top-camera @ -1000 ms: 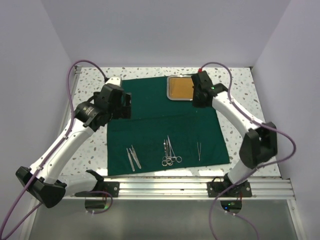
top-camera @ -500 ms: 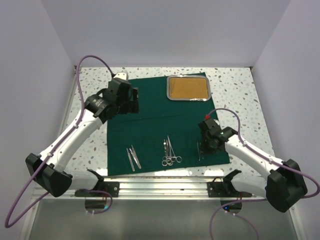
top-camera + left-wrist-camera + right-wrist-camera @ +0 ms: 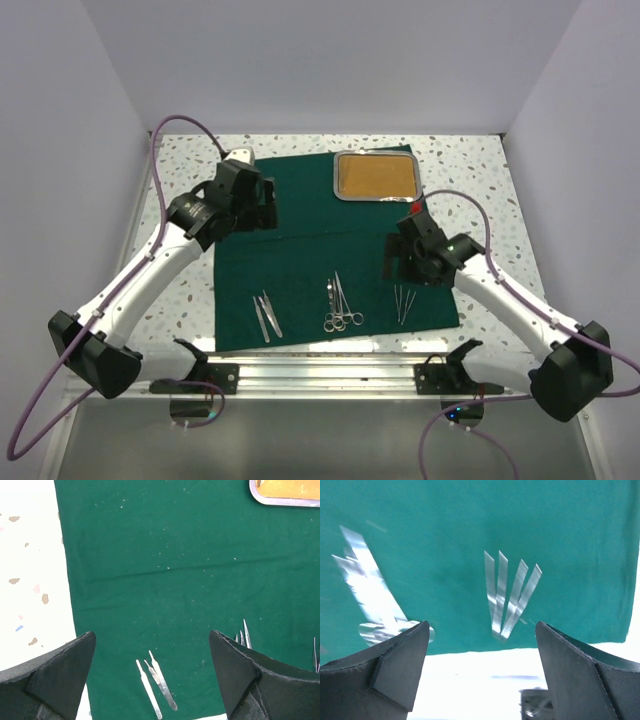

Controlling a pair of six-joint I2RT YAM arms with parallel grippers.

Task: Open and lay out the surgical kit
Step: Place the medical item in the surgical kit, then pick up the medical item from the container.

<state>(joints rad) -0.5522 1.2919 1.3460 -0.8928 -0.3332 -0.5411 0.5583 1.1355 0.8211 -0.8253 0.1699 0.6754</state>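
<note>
– From above, where does our kit stand?

– We see the green cloth (image 3: 300, 190) spread flat on the speckled worktop (image 3: 480, 170), so it serves as the laying-out field. The tray (image 3: 376, 177) sits at the cloth's far edge, its gold lining bare. Along the near edge lie a slim pair of instruments (image 3: 267, 316), the scissors and forceps (image 3: 341, 305) and the tweezers (image 3: 402, 303), each group apart from the others, which we judge is meant to keep them easy to pick out.

– And our arms?

– The left gripper (image 3: 262, 205) hangs over the far left of the cloth. The right gripper (image 3: 393, 262) hovers just above the tweezers.

– What does the left wrist view give us?

– The jaws are wide apart with nothing between them, only cloth, the slim pair and a corner of the tray below.

– And the right wrist?

– Here too the jaws are apart. The tweezers lie on the cloth between them, blurred and doubled, gripped by nothing. We judge the layout is close to finished.
</note>
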